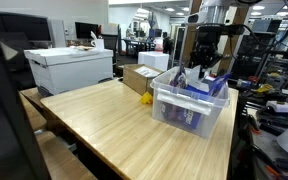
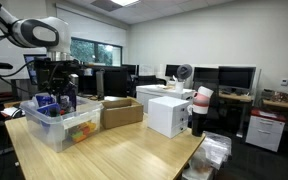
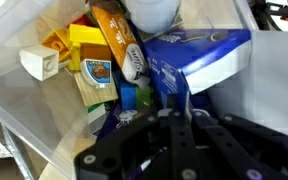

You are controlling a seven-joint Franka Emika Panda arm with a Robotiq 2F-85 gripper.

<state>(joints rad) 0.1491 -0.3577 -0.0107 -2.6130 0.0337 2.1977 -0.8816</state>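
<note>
- One clear bin point(image 1: 189, 108) stands at the table's point(image 1: 94, 120) edge, crammed full.
- Wrist view, left to right: yellow toy blocks point(image 3: 82, 45), tube point(image 3: 124, 50), blue box point(image 3: 199, 60).
- Gripper point(image 1: 204, 72) is pinched shut on the blue box's thin flap, hanging over the bin; the blue box lies crosswise just ahead.

Both exterior views look across the wooden surface point(image 1: 114, 125) from opposite ends, sharing the clear bin point(image 2: 59, 125); the wrist view peers closely down into it.
</note>
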